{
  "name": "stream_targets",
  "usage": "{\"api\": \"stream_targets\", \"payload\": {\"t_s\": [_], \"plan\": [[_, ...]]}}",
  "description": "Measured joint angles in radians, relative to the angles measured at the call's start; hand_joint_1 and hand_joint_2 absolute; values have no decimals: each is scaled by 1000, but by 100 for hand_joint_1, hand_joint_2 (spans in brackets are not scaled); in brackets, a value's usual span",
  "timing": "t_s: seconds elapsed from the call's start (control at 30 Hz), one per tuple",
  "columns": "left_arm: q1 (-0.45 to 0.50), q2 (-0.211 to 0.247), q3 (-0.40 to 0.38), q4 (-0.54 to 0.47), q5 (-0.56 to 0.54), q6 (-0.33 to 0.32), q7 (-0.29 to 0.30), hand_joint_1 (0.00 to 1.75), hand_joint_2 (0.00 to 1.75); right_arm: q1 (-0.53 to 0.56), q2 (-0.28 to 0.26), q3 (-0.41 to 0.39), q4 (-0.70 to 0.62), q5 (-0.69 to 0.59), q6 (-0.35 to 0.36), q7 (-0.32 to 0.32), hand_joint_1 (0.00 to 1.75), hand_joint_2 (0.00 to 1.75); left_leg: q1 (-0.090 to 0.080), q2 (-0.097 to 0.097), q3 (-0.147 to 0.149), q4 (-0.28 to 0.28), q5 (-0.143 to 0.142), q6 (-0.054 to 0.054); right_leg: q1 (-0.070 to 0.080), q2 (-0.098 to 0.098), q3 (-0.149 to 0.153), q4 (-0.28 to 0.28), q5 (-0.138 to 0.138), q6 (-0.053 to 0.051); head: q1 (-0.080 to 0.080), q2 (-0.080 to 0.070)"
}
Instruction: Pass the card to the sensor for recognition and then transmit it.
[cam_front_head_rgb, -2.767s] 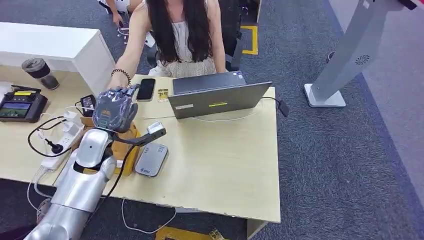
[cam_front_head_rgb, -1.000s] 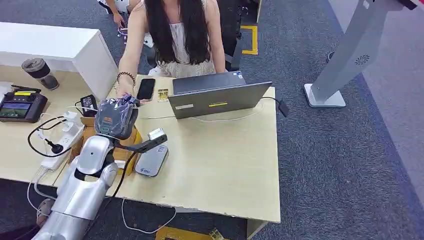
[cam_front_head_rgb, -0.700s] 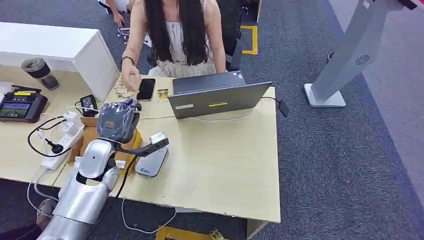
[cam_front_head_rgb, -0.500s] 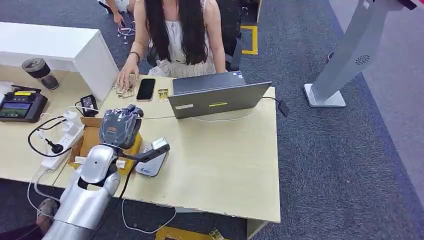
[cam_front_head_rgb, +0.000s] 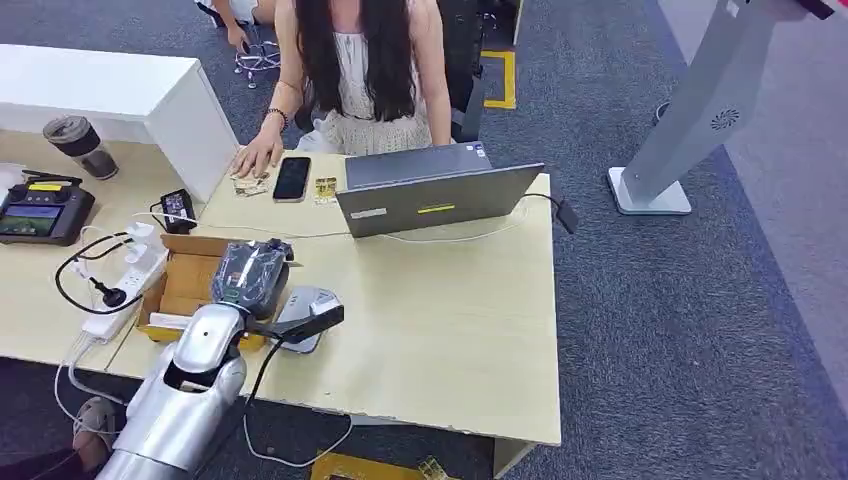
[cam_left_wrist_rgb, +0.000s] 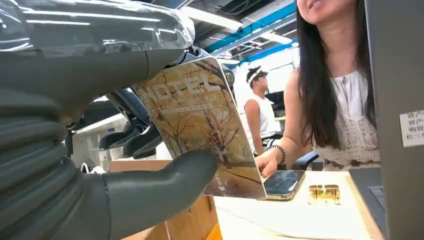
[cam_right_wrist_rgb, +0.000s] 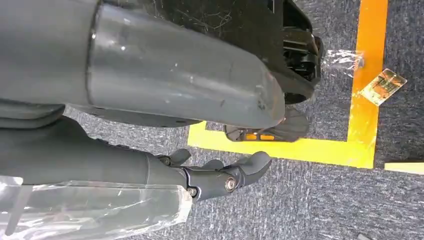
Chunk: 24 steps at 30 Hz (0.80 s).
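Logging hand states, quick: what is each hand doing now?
Left hand: holds the tan card printed with bare trees between thumb and fingers.
Right hand: holds nothing, fingers loosely curled, hanging above the floor.

right hand (cam_right_wrist_rgb: 220, 177) | fingers apart, empty | over grey carpet (cam_right_wrist_rgb: 300, 200)

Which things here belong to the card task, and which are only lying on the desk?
Belong to the job:
- card, held in the left hand
- grey sensor on the desk, beside that hand

Just lying about:
- laptop
- phone
- cardboard box
- power strip
- cup
- controller
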Motion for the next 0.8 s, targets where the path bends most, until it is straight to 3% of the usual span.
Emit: {"api": "stream_targets", "payload": {"t_s": [0.8], "plan": [[4,-5,-39,89,-24,-48,8,175,175,0,0,0,0,3,0,0,0,0,0,0,0,0,0,0,0,0,0,0,0,0,0,0]]}}
